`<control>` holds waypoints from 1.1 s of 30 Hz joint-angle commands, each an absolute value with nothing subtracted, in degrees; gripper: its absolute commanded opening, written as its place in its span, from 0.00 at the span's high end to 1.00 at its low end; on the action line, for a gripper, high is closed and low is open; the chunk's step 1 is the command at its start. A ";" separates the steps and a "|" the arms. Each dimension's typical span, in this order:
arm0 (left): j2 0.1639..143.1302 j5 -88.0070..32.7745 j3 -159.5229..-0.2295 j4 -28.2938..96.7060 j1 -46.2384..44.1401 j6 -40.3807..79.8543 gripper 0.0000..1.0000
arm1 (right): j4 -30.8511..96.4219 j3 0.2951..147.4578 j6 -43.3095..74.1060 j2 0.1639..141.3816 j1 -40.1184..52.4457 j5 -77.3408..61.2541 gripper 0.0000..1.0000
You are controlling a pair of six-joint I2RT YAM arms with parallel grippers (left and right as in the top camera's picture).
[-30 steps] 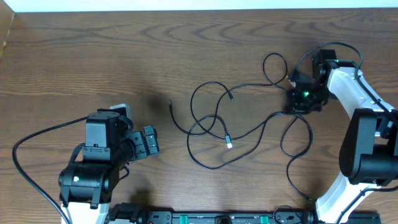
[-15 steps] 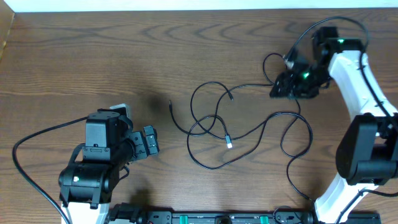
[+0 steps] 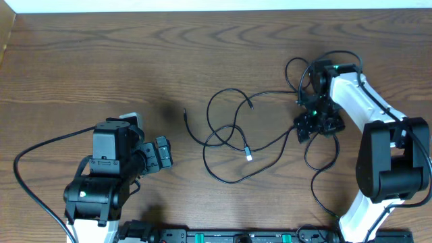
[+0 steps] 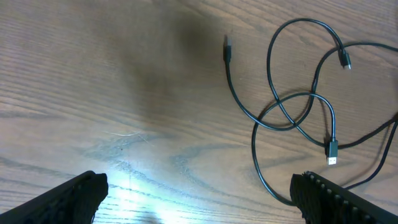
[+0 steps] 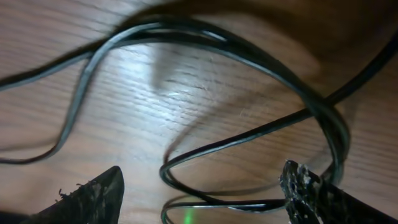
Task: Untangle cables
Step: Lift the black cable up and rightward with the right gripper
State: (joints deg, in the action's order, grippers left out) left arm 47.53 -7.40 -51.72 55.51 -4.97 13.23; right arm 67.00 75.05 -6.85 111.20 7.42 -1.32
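Table: brown wood-grain table [image 3: 101, 54] lay under both arms, with the whole job on its top.

Right arm: the white right arm [image 3: 378, 115] reached in from the near edge and bent back toward the middle of the table.

Left arm: the black-and-white left arm [image 3: 101, 182] sat low by the near edge, its head turned toward the tangle.

Cables: thin black cables [image 3: 229, 131] lay in crossed loops between the two grippers. The tangle was well apart from the left gripper, and its outer loops reached right under the right one.

Right gripper: the right gripper [image 3: 307, 125] stood with its jaws spread wide and nothing pinched. In the wrist view [image 5: 199, 199] several strands [image 5: 249, 62] curved across the wood just ahead of it and between its fingers [image 5: 87, 196]. One strand ran down close beside the far finger; I couldn't tell if it touched.

Left gripper: the left gripper [image 3: 162, 154] was spread wide and empty. In its own view [image 4: 199, 193] the loops [image 4: 292, 118] lay ahead of it and off to one side, with bare wood between.

Plug ends: a flat plug [image 3: 249, 156] lay on the wood inside the tangle, between the grippers. A dark plug [image 3: 185, 112] at a loose end was the part nearest the left gripper.
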 commanded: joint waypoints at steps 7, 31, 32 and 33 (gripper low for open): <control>47.48 -7.53 -52.73 55.68 -4.73 12.23 0.00 | 55.29 67.57 10.81 111.24 7.44 3.14 0.34; 47.48 -7.55 -52.73 55.68 -4.73 12.25 0.00 | 51.29 84.51 8.80 102.54 7.35 -48.49 0.99; 47.48 -7.55 -52.73 55.68 -4.73 12.25 0.00 | 52.93 87.66 7.14 100.79 7.64 -47.79 0.99; 47.48 -7.55 -52.73 55.68 -4.73 12.23 0.01 | 53.76 89.56 6.09 99.72 7.86 -47.18 0.99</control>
State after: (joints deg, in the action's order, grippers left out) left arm 47.53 -7.40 -51.72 55.55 -4.97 13.21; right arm 52.51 83.22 11.75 105.93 7.44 -39.79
